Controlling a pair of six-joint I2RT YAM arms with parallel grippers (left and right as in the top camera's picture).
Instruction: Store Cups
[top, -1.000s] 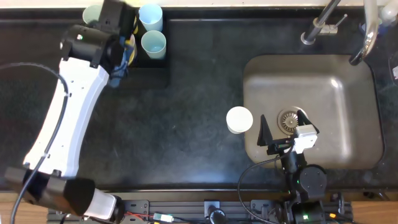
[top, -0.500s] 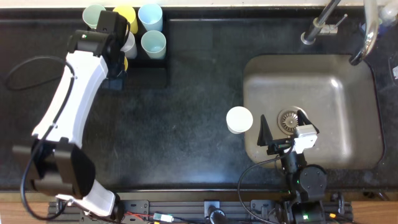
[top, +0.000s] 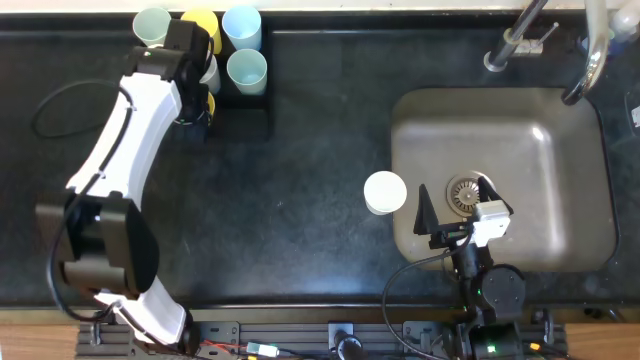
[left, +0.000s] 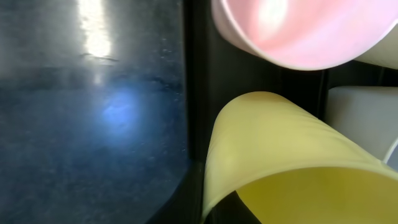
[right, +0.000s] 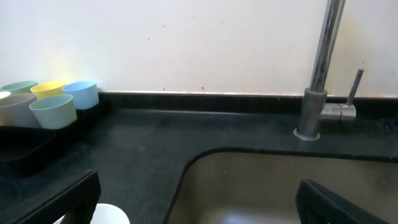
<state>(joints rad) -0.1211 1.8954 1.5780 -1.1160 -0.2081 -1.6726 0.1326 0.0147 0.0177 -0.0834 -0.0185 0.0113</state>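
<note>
— Right gripper (top: 458, 208) sits by the sink (top: 560, 130), jaws released; white cup (top: 385, 192) stands just beside it on the bench (top: 300, 200).
— Left gripper (top: 198, 100): jaws closed. Yellow cup (left: 280, 155) is at the tray (top: 245, 112); probably needs lowering into a free slot.

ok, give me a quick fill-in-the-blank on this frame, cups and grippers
The lone cup beside the sink is ___. The right gripper is ___. In the tray's back row, the yellow cup stands between the pale green cup and the ___ one.
Missing: white; open; blue.
</note>
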